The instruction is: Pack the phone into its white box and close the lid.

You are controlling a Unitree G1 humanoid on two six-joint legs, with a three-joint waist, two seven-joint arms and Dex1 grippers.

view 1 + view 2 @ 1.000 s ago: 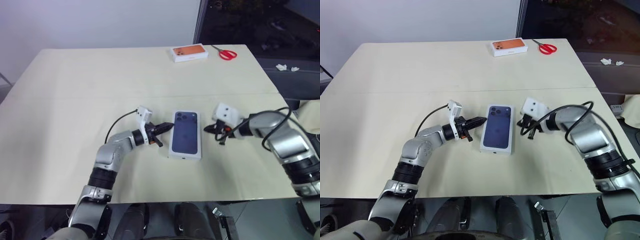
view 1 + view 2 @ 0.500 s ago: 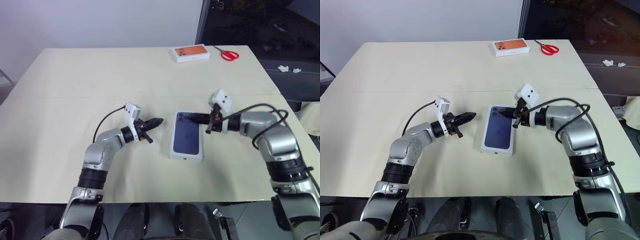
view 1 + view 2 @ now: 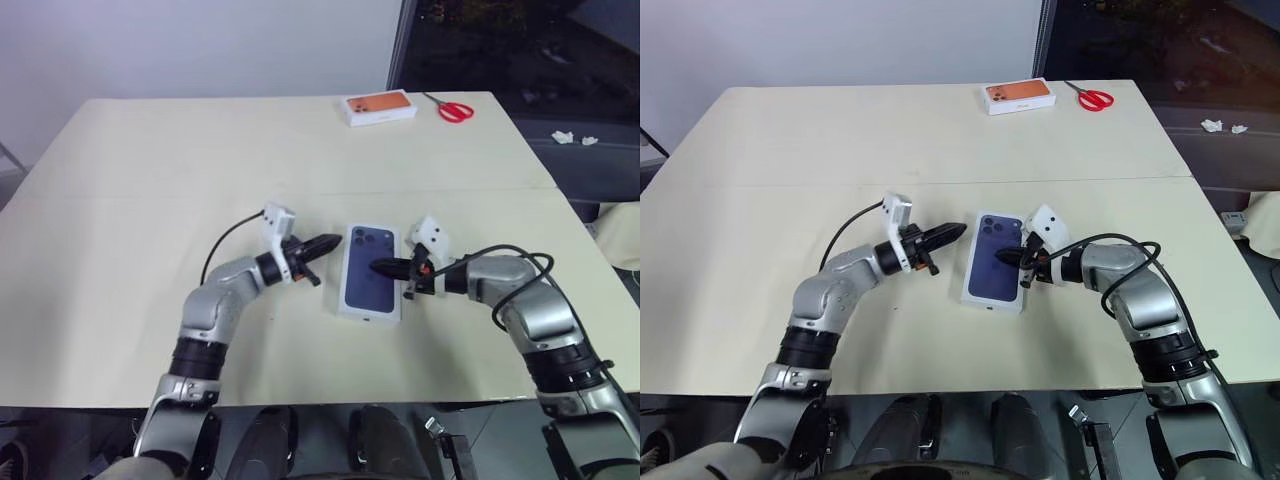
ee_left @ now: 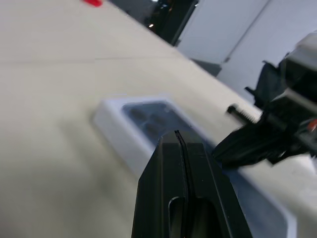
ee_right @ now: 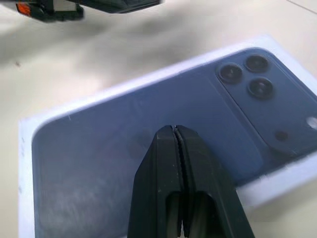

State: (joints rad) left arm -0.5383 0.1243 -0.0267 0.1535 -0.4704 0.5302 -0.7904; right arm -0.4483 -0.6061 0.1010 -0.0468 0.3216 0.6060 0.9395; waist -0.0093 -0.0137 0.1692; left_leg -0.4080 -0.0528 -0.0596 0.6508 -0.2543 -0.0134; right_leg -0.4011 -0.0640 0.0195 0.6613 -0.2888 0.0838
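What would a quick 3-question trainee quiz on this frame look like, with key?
1. True or false: the lid sits on the white box, printed face up.
2. Which gripper has its shut tip over the lid's top? A) left gripper B) right gripper
3. Name the two things at the table's far edge.

Key:
1. True.
2. B. The left gripper, also shut, sits beside the lid's left edge.
3. A white box with an orange top and red scissors.
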